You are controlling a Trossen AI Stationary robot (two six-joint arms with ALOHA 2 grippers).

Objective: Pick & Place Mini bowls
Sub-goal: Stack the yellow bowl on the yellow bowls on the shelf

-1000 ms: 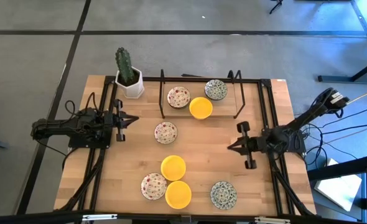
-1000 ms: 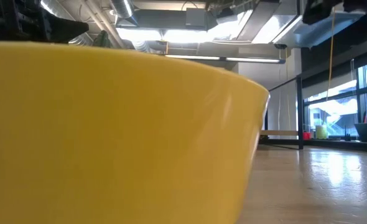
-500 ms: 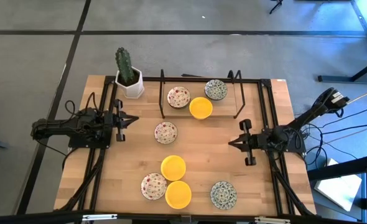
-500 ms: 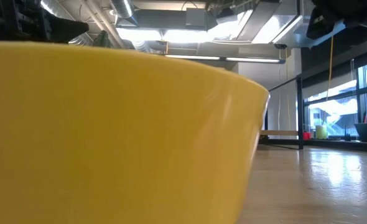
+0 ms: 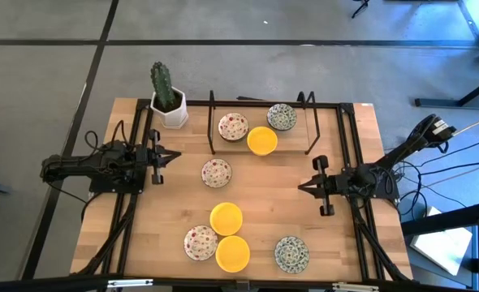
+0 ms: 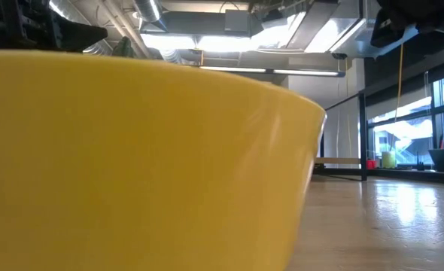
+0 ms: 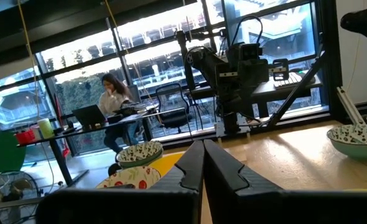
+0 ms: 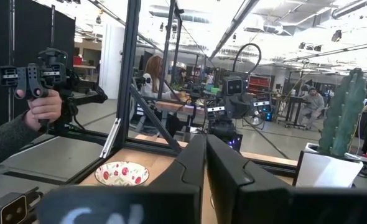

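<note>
Several mini bowls lie on the wooden table (image 5: pixel 337 243). A red-floral bowl (image 5: pixel 233 126), a grey-green one (image 5: pixel 282 117) and a yellow one (image 5: pixel 261 140) sit inside the black rack at the far side. Another red-floral bowl (image 5: pixel 216 172) (image 8: pixel 122 173) rests mid-table. Near the front edge are two yellow bowls (image 5: pixel 226 218) (image 5: pixel 233 253), a floral one (image 5: pixel 200 242) and a grey-green one (image 5: pixel 291 254). My left gripper (image 5: pixel 160 158) (image 7: pixel 203 168) hovers shut at the left edge. My right gripper (image 5: pixel 304 186) (image 8: pixel 205 162) hovers shut at the right side. Neither holds anything.
A white pot with a cactus (image 5: pixel 168 104) stands at the far left corner. The black wire rack (image 5: pixel 308 122) frames the far bowls. A yellow bowl's wall (image 6: pixel 132 165) fills the low view. A person's hand (image 8: pixel 41 107) holding a controller shows beyond the table.
</note>
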